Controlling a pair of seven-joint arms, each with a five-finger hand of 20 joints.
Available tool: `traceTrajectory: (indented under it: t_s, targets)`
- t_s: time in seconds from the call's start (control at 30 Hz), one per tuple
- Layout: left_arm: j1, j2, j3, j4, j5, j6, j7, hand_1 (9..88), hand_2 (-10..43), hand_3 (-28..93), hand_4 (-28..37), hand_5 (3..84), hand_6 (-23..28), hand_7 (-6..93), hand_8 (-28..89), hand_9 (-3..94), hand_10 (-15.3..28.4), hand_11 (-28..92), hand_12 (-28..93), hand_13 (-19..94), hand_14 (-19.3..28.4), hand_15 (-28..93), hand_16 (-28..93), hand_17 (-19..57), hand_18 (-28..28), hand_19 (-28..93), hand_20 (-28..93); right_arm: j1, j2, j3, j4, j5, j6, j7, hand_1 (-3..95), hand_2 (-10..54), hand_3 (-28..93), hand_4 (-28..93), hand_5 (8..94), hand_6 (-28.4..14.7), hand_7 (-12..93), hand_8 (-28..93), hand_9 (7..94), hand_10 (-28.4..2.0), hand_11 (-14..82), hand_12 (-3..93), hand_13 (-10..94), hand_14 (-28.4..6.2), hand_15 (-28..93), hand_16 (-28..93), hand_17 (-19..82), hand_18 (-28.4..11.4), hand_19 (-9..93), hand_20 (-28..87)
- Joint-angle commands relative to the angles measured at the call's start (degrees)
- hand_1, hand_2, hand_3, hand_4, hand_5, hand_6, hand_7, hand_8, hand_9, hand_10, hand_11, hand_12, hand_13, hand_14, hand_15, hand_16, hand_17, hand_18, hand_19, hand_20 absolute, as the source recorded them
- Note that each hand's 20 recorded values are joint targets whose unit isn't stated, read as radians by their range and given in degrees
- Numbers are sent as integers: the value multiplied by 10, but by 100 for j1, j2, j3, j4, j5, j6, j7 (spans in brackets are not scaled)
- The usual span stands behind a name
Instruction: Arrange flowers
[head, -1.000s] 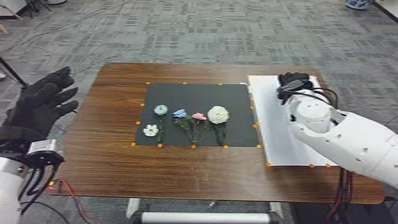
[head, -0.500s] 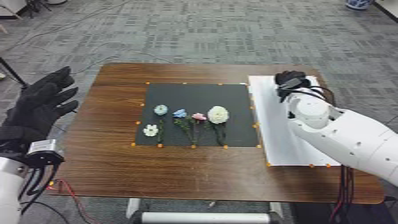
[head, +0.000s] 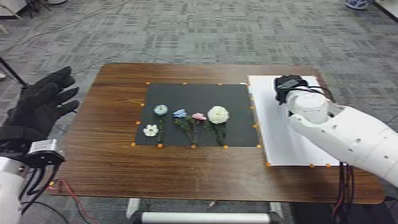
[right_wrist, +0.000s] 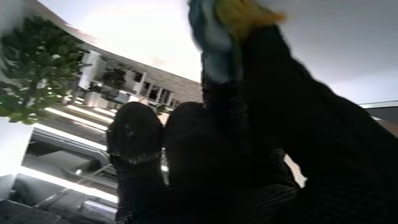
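Note:
In the head view, my right hand (head: 289, 84) is over the far end of the white board (head: 298, 137). My left hand (head: 40, 102) is off the table's left side, fingers extended. On the dark mat (head: 195, 92) lie a small white flower (head: 150, 130), a pale blue flower (head: 161, 109), a blue flower (head: 179, 113), a pink flower (head: 199, 116) and a large white flower (head: 218, 114). Up close in the right wrist view, my right hand (right_wrist: 311, 130) pinches a blurred blue-and-yellow thing (right_wrist: 242, 19) between thumb and fingers.
The brown table (head: 169, 172) surrounds the mat, and small orange markers line the edges of mat and board. Dark cables hang from the right arm beside the board's near right corner. A red cable (head: 71, 192) runs near the table's front left corner.
My right hand has shifted a little to the left over the far end of the white board, its forearm with it. The left hand and the flowers on the mat have kept still.

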Motion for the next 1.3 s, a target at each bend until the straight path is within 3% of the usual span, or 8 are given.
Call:
traceTrajectory:
  t_s: [0.03,0.2,0.33,0.87,1.03,1.13,1.23,1.3]
  targets:
    - [45,-40,-33,-43,-4,-1,3,244,-39,699,-281,218,13,158,-76,165,95,146,197,60,128,346,-32,-137,197,385,85,-946,571,635,-1596,-285,1039,-373,534,-95,842,-283,725,26,472,-55,854,-32,171,434,745,-28,853,293,444,-191,932,600]
    - [17,-65,1,-37,-4,-8,-25,244,-38,698,-280,219,13,158,-76,165,95,147,197,60,128,347,-32,-137,197,384,85,-1603,494,999,-2351,-497,1550,-683,535,-95,847,-283,738,25,464,-68,865,-35,168,428,752,-29,854,295,450,-195,932,607]
    - [-35,-56,39,-21,-5,-15,-37,243,-38,698,-281,218,13,156,-76,165,95,147,197,60,128,345,-32,-137,197,384,86,-1732,226,842,-2375,-743,1918,-646,534,-95,849,-283,737,26,467,-65,866,-34,165,430,756,-28,856,296,454,-195,932,616]
    - [-85,-35,36,3,-13,-13,-69,243,-38,699,-281,218,13,157,-75,165,95,149,197,60,128,347,-31,-137,197,384,86,-2371,96,1137,-2550,-910,1386,-743,517,-95,871,-283,728,32,477,-52,866,-35,160,432,755,-29,858,304,455,-196,932,629]
    - [-88,-31,35,5,-8,-38,-58,243,-38,700,-281,218,12,157,-75,165,95,148,196,60,129,348,-31,-137,197,384,85,-2528,188,1298,-2669,-849,1295,-719,464,-95,827,-283,695,28,479,-25,843,-32,153,432,745,-30,860,310,448,-194,932,635]
    - [-52,-38,3,0,-11,-42,-57,242,-38,700,-282,219,13,157,-75,166,95,148,196,60,129,347,-32,-137,197,384,85,-2599,214,1390,-2706,-771,1289,-669,437,-95,773,-283,673,25,467,-25,822,-31,144,428,738,-30,862,311,443,-193,932,637]
    - [-73,-30,16,19,-10,-47,-66,243,-38,700,-282,219,12,158,-75,166,95,147,196,61,129,348,-32,-137,198,384,85,-2615,209,1402,-2668,-751,1373,-589,648,-95,327,-283,665,21,458,-14,790,-40,211,376,731,-31,865,309,437,-190,932,637]
    - [-76,-21,24,18,-12,-54,-65,243,-38,700,-282,218,12,158,-75,167,95,149,196,61,129,348,-32,-137,197,384,86,-2661,220,1471,-2698,-692,1309,-583,694,-91,206,-283,665,21,449,-5,767,-50,274,322,725,-30,867,311,430,-187,932,640]
